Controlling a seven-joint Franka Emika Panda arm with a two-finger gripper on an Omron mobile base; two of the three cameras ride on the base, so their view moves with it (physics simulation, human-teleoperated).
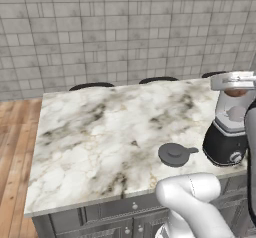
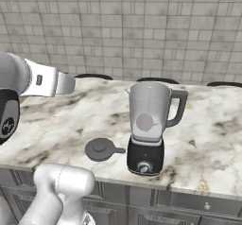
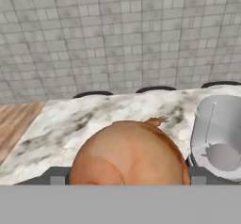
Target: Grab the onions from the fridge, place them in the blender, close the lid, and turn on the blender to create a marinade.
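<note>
1. In the hand view, an onion [image 3: 128, 153] is seen held directly in front of the camera, between the two dark finger tips of the gripper [image 3: 124, 180], whose jaws are spread wide around the bulb and closed on it.
2. The lid [image 2: 100, 149] is laid flat on the marble counter [image 2: 56, 125] near its front edge, just left of the blender [image 2: 147, 127] and apart from it.
3. The blender is stood upright near the front edge of the counter, its jar uncovered and its handle turned to the right.
4. In the left base view, the onion [image 1: 237, 92] is seen against the upper part of the jar.
5. Behind the counter, a grey tiled wall [image 2: 142, 25] is seen.
</note>
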